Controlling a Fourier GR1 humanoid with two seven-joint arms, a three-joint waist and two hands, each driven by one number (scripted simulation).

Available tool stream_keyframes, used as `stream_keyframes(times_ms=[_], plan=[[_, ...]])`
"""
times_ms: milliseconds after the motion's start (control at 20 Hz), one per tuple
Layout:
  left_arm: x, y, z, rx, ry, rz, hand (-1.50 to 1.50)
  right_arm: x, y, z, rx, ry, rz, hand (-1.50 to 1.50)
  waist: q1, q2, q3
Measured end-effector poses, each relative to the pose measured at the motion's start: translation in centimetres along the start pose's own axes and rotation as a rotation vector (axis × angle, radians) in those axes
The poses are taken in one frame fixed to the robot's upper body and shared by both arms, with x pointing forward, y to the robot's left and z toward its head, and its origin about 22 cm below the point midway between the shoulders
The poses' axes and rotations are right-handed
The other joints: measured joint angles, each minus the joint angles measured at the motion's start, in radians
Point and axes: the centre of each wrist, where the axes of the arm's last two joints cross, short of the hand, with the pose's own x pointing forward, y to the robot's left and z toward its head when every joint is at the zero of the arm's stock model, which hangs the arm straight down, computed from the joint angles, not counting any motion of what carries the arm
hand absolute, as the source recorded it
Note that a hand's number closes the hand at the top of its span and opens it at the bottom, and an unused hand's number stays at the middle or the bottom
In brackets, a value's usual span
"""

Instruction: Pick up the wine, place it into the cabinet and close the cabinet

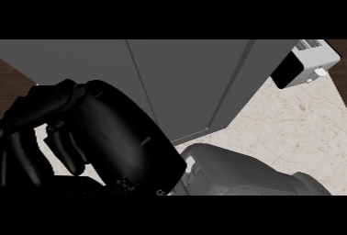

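Observation:
My right hand (115, 137) fills the left half of the head view, very close to the camera, on a grey forearm (251, 174) that comes in from the lower right. Its black fingers (68, 147) hang spread and loosely bent at the far left, with nothing visible between them. Behind it stands the grey cabinet (190, 78); its left door stands open, swung out to the left. The wine shows nowhere in this view. My left hand does not show either.
A white appliance with a dark front (305, 66) stands at the back right beside the cabinet. The marbled counter top (291, 133) stretches to the right of the cabinet. Dark wood (8, 73) shows at the far left.

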Motion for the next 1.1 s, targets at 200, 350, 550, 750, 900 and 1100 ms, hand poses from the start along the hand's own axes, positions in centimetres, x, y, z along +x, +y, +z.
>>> stream_keyframes(times_ms=[200, 350, 550, 750, 900, 1100], plan=[[-0.2, 0.3, -0.3, 0.003, 0.000, -0.008, -1.50, -0.8, -0.8, -3.3, -0.052, -0.011, 0.087, 1.50, -0.006, 0.000, 0.000], [0.5, 0.4, -0.8, 0.012, -0.006, -0.011, -1.50, -0.9, -2.3, -5.2, -0.085, -0.001, 0.105, 1.50, -0.011, -0.001, 0.001], [0.3, 0.2, -1.3, 0.018, -0.006, -0.016, -1.50, -2.0, -4.8, -7.1, -0.109, 0.024, 0.105, 1.50, -0.017, -0.001, 0.001], [0.5, -0.1, -1.1, 0.010, -0.001, -0.019, -1.50, -3.3, -6.0, -8.0, -0.093, 0.014, 0.107, 1.50, -0.013, -0.016, 0.001], [0.5, -0.3, -0.9, 0.010, -0.003, -0.023, -1.50, -4.0, -6.8, -8.2, -0.062, -0.002, 0.111, 1.50, -0.011, -0.027, -0.001], [0.0, -0.2, -1.2, 0.012, -0.003, -0.022, -1.50, -4.6, -7.4, -8.5, -0.050, -0.020, 0.135, 1.50, -0.011, -0.034, -0.002]])
